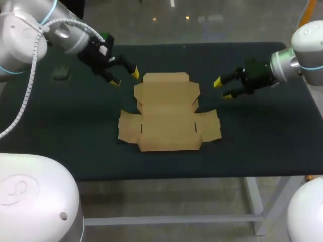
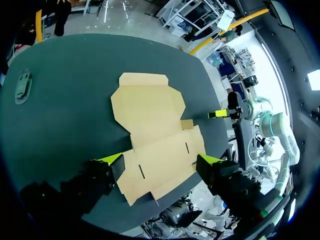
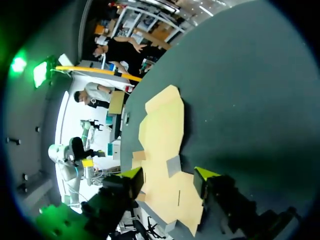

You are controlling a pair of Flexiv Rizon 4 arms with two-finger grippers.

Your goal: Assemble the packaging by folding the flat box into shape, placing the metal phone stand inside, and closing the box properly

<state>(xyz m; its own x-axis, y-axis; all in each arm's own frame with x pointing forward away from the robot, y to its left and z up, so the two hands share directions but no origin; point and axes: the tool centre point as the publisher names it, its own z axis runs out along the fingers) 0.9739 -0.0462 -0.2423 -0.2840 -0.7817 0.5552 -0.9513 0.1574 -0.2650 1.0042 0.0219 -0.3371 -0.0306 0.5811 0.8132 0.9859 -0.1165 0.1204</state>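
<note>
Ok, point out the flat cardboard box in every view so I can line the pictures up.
Head view: the flat box lies unfolded mid-table, its far flap between the left gripper and the right gripper, both open.
Left wrist view: spread out just ahead of that arm's own gripper.
Right wrist view: ahead of that arm's own gripper, stretching away from it.
Shared landmark: the dark table under the box.

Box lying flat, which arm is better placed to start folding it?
Probably right: the left gripper hangs open high above the table; the right gripper is lower.
</note>
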